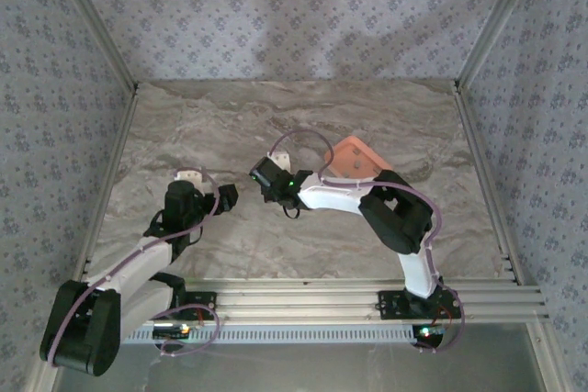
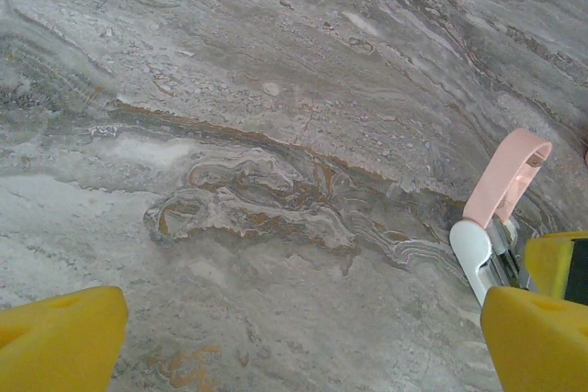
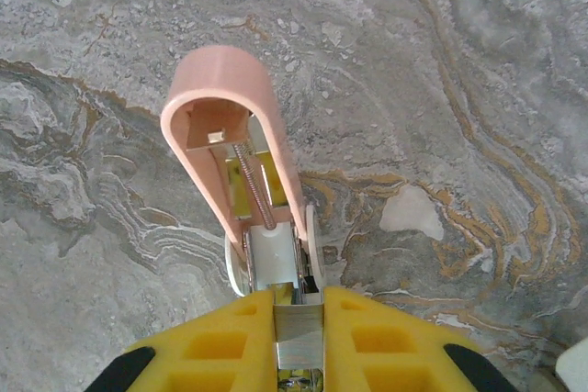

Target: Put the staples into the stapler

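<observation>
The stapler (image 3: 230, 98) lies on the marble table with its pink lid swung up, so the spring and white inner part (image 3: 271, 254) show. My right gripper (image 3: 299, 298) is shut on the staples (image 3: 300, 335), a silvery finely lined strip, right at the stapler's hinge end. In the top view the right gripper (image 1: 262, 174) is mid-table. My left gripper (image 1: 216, 192) stands open just left of it, nothing between its yellow fingers (image 2: 60, 337). In the left wrist view the stapler (image 2: 505, 181) rises at the right edge.
The salmon-pink tray (image 1: 354, 155) sits behind the right arm, partly covered by it. Patterned walls and metal rails enclose the table (image 1: 230, 126). Bare marble stretches ahead of the left gripper.
</observation>
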Robot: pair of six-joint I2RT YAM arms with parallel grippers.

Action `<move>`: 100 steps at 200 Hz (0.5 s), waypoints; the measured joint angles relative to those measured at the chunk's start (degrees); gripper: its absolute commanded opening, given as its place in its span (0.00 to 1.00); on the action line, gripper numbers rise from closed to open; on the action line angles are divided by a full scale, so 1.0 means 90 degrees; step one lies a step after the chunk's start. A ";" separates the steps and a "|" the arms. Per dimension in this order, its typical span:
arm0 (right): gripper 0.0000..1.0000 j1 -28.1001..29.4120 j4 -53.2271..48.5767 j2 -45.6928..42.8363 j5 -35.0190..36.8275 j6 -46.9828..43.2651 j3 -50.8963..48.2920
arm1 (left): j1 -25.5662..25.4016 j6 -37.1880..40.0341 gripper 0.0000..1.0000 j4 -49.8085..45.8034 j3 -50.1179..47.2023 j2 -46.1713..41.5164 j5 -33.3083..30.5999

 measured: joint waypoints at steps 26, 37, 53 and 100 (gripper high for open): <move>0.16 0.0000 -0.0007 0.0058 -0.0058 -0.0019 0.0000 | 0.0000 0.0000 0.99 0.0000 0.0000 -0.0005 0.0000; 0.16 0.0000 -0.0007 0.0066 -0.0066 -0.0024 0.0000 | 0.0000 0.0000 0.99 0.0000 0.0000 -0.0005 0.0000; 0.16 0.0000 -0.0007 0.0068 -0.0080 -0.0024 0.0000 | 0.0000 0.0000 0.98 0.0000 0.0000 -0.0005 0.0000; 0.16 0.0007 -0.0017 0.0070 -0.0097 -0.0100 0.0000 | 0.0000 0.0002 0.99 -0.0005 0.0000 -0.0015 0.0000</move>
